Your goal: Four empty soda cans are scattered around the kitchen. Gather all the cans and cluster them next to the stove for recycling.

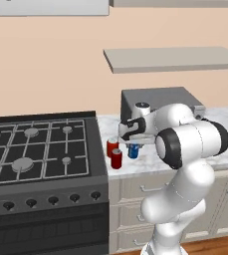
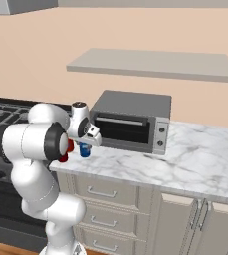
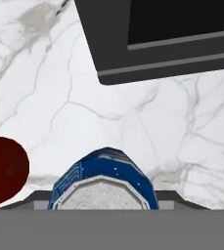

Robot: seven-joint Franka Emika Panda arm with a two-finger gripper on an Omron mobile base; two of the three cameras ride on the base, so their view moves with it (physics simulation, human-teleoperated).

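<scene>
A: Nearest: two red cans on marble counter, just right of stove.
B: Gripper clamped on blue can behind. Placing step; next, release, retreat. Oven farther back.

A white, grey-veined marble bench runs from the black stove along the peach wall. Directly beneath the jaws a blue soda can stands upright on the marble, between them. Two red soda cans stand upright on the stove side of the jaws, close together near the bench's edge and just beside the blue one. Beyond the jaws, toward the wall, a grey countertop oven sits on the same slab.
</scene>
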